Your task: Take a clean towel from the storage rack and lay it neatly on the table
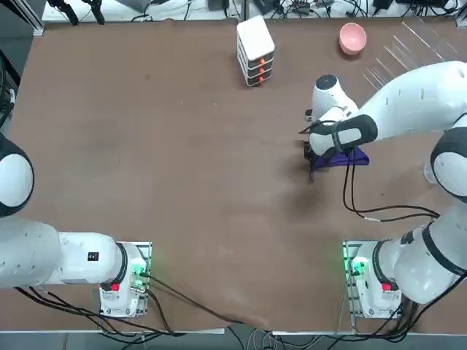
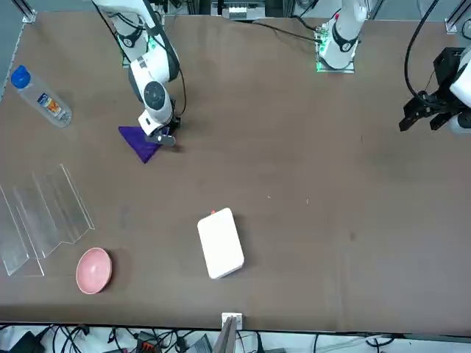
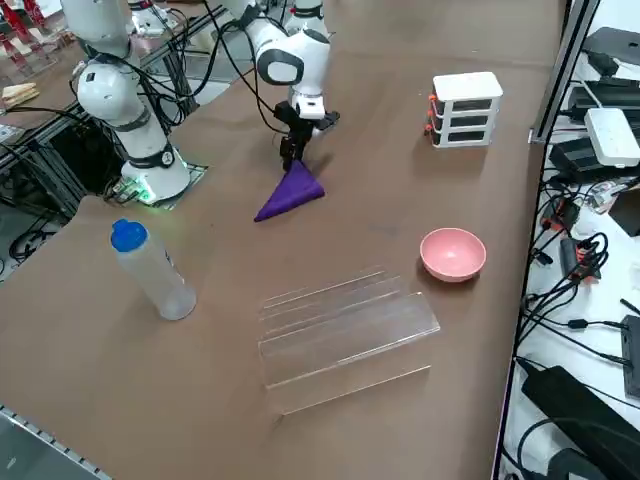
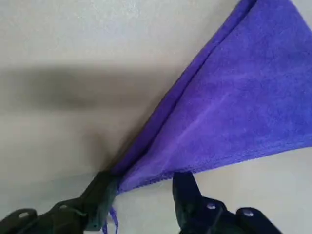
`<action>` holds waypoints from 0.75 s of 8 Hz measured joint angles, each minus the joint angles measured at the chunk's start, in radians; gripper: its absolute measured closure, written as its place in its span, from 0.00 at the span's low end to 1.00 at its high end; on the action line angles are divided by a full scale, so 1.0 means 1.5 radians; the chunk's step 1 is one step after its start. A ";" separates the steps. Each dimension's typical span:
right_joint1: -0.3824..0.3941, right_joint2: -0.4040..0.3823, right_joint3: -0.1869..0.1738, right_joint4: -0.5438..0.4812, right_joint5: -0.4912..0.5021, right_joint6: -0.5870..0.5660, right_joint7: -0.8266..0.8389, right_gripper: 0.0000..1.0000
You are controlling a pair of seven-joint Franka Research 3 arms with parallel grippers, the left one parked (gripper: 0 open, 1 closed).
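Towel on surface: the purple towel [image 3: 290,190], folded to a triangle, shows beneath the working wrist, well apart from the rack, over the brown surface [image 1: 182,146]; you cannot tell how much rests on it. Judged chief risk: left so, it fails the neat, flat lay, because its layers are doubled.
Storage rack: the clear rack [image 3: 345,330] stands well apart; a wide sweep to spread the cloth could knock it, its clear panels being easy for you to misjudge.
Cable: the black cable [image 1: 394,208] hangs in a loop near the cloth; a low wrist turn could drag it across and ruck the fabric.
Right hand: your right hand [image 4: 146,175] is released, its fingers parted, the cloth's gathered corner against one finger [image 4: 100,197]. Withdrawing sideways could pull that corner along through friction.
Loose threads: the strands [image 4: 113,219] beside that finger could snag as you lift clear.
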 joint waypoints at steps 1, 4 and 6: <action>0.000 0.000 0.000 0.000 0.000 0.000 0.000 0.30; 0.002 -0.002 0.000 0.003 0.000 0.001 0.001 0.51; 0.002 -0.003 0.000 0.005 0.000 0.001 0.005 0.64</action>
